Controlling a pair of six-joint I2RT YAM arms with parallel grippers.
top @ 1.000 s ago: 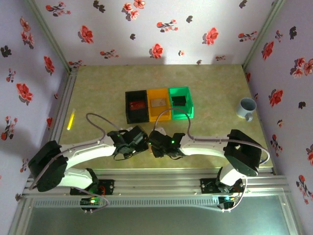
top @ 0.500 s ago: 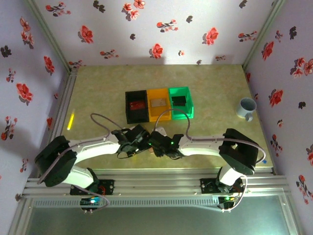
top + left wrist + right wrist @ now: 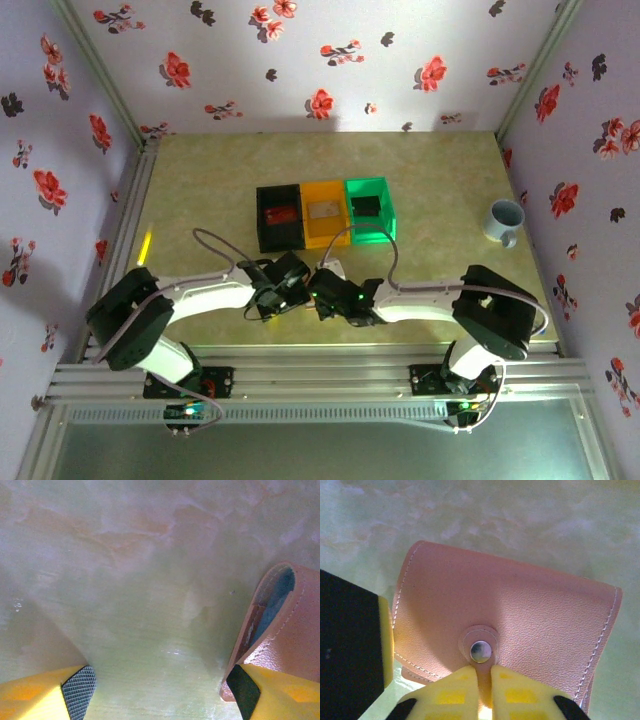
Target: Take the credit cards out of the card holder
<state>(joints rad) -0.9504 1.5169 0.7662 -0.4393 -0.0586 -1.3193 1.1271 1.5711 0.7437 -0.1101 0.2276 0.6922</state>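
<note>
The card holder (image 3: 520, 615) is a pinkish-brown leather wallet lying closed on the table, its strap fastened by a metal snap (image 3: 481, 651). My right gripper (image 3: 484, 674) is shut on that strap just below the snap. My left gripper (image 3: 160, 692) stands open over bare tabletop. Its right finger (image 3: 243, 692) rests against the card holder (image 3: 295, 630), whose grey-blue inside shows at the open edge. That finger appears in the right wrist view as a black and yellow block (image 3: 350, 645). From above, both grippers (image 3: 283, 285) (image 3: 325, 295) meet near the front. The credit cards are hidden.
Black (image 3: 262, 222), orange (image 3: 325, 190) and green (image 3: 385, 200) bins stand in a row mid-table, each holding a small flat item. A pale blue mug (image 3: 503, 220) sits at the right edge. A yellow strip (image 3: 146, 245) lies at the left edge.
My right gripper has closed onto the holder's snap strap. The left arm has drawn in toward the holder, its gripper staying open.
</note>
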